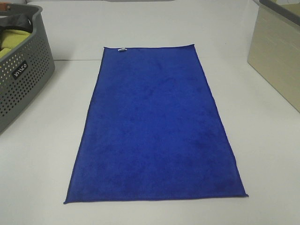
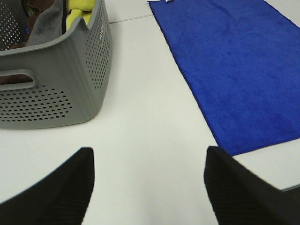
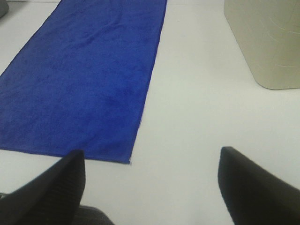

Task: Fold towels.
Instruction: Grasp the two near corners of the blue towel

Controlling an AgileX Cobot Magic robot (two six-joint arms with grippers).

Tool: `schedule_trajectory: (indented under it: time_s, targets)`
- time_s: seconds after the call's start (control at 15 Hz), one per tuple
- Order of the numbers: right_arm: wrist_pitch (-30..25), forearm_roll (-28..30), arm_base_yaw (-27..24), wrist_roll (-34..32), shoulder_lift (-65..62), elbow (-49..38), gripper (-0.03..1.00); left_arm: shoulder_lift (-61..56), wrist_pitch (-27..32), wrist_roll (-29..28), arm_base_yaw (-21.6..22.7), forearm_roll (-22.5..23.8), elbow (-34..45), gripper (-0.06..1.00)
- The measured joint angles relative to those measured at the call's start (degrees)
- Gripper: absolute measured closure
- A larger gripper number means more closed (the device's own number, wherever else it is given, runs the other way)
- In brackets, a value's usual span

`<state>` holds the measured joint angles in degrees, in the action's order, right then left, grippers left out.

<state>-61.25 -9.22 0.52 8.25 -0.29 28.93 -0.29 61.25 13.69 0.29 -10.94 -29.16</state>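
Observation:
The royal-blue towel [image 1: 157, 126] lies flat and fully spread on the white table, long side running away from me, with a small white tag [image 1: 122, 49] at its far short edge. It also shows in the left wrist view [image 2: 234, 70] and the right wrist view [image 3: 84, 79]. Neither arm shows in the exterior high view. My left gripper [image 2: 147, 187] is open and empty over bare table, off the towel's near left corner. My right gripper [image 3: 152, 187] is open and empty over bare table, off the towel's near right corner.
A grey perforated basket [image 1: 23, 79] holding yellow-green and dark cloths stands at the left edge, also in the left wrist view [image 2: 51, 89]. A beige bin [image 1: 276, 56] stands at the far right, also in the right wrist view [image 3: 267, 42].

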Motion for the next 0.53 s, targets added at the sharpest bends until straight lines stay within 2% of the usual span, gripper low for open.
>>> schedule_trajectory:
  time_s: [0.53]
  targets:
    - [0.0, 0.0, 0.0, 0.0, 0.0, 0.0, 0.23, 0.0, 0.0, 0.0, 0.0, 0.0, 0.0, 0.3]
